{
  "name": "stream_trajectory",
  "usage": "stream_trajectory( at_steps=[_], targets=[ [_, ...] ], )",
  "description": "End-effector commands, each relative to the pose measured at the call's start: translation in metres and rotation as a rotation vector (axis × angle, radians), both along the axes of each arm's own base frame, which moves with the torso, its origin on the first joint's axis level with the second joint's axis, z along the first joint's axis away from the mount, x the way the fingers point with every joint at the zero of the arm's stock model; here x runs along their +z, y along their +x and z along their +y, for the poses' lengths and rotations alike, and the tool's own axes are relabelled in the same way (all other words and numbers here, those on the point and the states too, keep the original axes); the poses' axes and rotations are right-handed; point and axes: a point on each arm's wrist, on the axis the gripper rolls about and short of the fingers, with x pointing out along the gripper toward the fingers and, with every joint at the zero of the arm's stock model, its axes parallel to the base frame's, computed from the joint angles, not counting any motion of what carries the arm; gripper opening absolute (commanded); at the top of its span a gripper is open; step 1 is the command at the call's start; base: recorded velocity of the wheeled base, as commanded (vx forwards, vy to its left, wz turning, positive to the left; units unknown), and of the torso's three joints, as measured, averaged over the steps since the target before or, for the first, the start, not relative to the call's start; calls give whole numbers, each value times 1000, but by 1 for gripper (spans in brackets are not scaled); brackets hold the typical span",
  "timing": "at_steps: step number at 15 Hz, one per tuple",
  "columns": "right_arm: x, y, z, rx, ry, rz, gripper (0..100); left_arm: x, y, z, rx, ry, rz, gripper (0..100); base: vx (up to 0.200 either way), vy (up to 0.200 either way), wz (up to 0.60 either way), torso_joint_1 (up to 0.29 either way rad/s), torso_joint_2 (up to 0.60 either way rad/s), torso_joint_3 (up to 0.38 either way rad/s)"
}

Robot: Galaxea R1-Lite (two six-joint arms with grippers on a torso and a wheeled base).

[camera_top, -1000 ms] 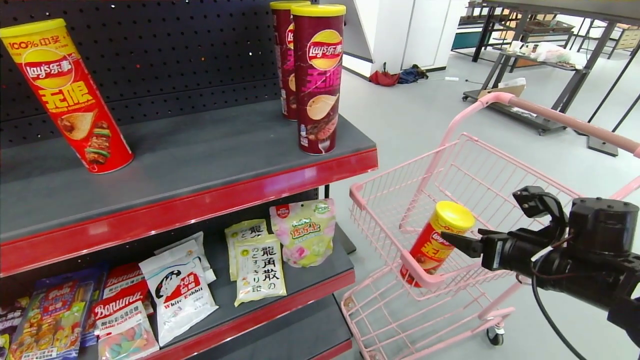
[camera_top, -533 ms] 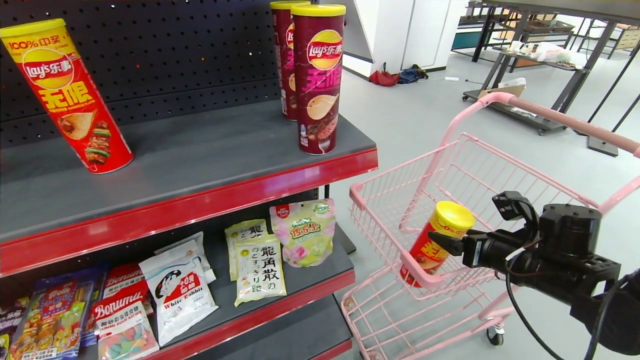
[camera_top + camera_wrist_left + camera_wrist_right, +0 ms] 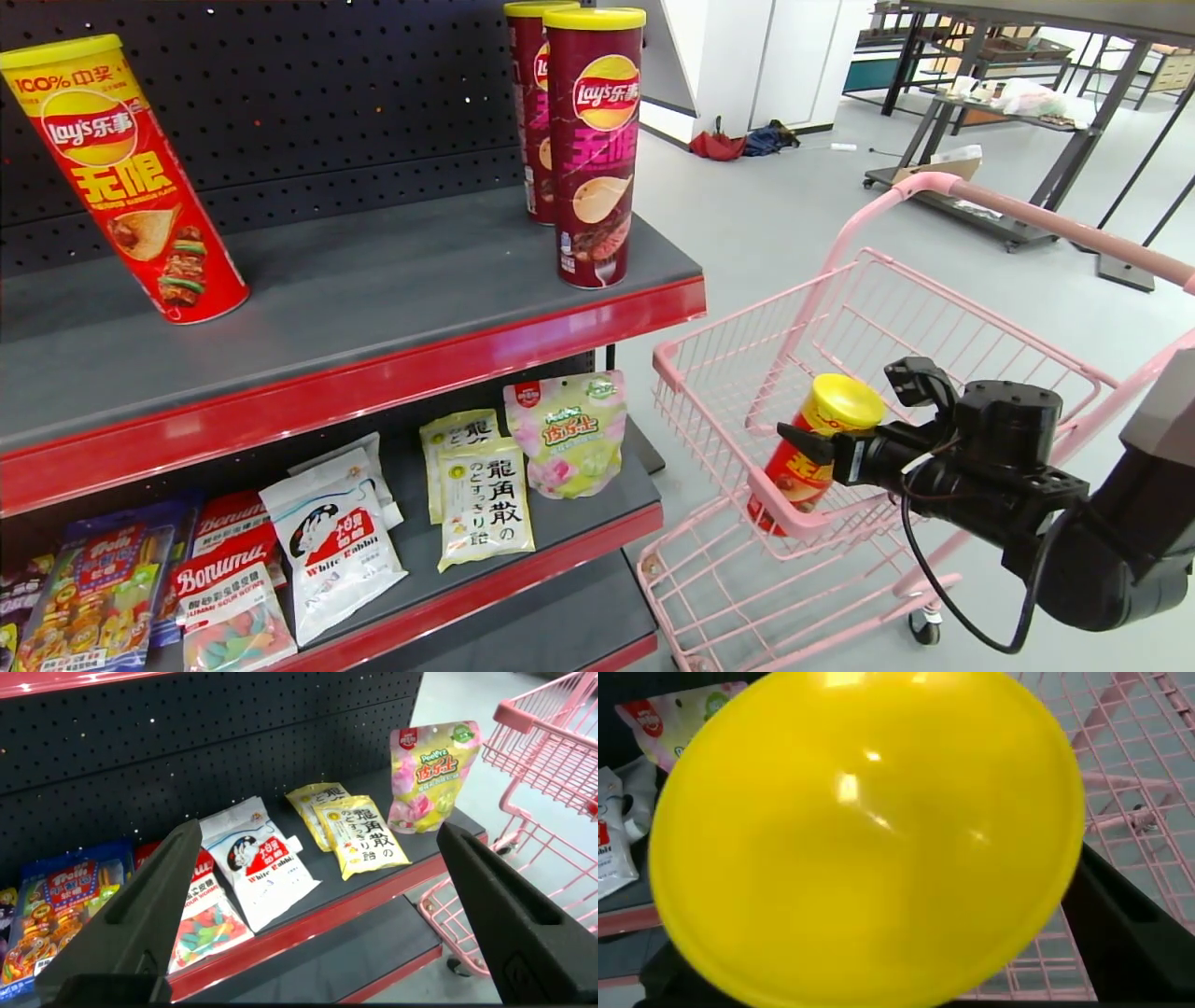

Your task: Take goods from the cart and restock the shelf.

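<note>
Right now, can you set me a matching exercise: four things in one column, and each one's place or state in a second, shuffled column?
Things
1. maroon chip cans
2. white candy bag
3. right gripper
4. left gripper

Place or state
A. at the top of the yellow-lidded red chip can in the pink cart
B. open, facing the lower shelf
C. upright at the top shelf's right end
D. lying on the lower shelf

Pairs: 1-C, 2-D, 3-A, 4-B

Printed labels — chip cans [image 3: 595, 149], snack bags [image 3: 331, 551]
</note>
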Motion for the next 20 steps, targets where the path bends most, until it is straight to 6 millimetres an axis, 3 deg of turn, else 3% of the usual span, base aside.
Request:
stream_trajectory(
  at_steps=[1, 3, 4, 9, 12, 13, 17, 18, 20],
  targets=[
    [-6, 6, 3, 7, -3, 6, 100, 0, 0, 0, 0, 1, -1, 100, 0, 0, 0, 0, 0, 0],
    [-8, 9, 5, 7, -4, 9, 100, 0, 0, 0, 0, 1, 1, 100, 0, 0, 0, 0, 0, 0],
    [-8, 10, 5, 6, -4, 4, 0, 0, 0, 0, 0, 1, 1, 100, 0, 0, 0, 0, 0, 0],
    [-8, 15, 6, 8, -4, -4, 0, 0, 0, 0, 0, 1, 1, 100, 0, 0, 0, 0, 0, 0],
    [12, 27, 7, 5, -5, -77, 0, 0, 0, 0, 0, 1, -1, 100, 0, 0, 0, 0, 0, 0],
    [27, 29, 7, 9, -18, -97, 0, 0, 0, 0, 0, 1, 1, 100, 0, 0, 0, 0, 0, 0],
    [139, 49, 8, 13, -61, -284, 0, 0, 0, 0, 0, -1, 1, 100, 0, 0, 0, 0, 0, 0],
    [163, 43, 8, 18, -92, -336, 0, 0, 0, 0, 0, 1, 1, 100, 0, 0, 0, 0, 0, 0],
    [197, 11, 4, 21, -126, -381, 0, 0, 0, 0, 0, 1, 1, 100, 0, 0, 0, 0, 0, 0]
  ],
)
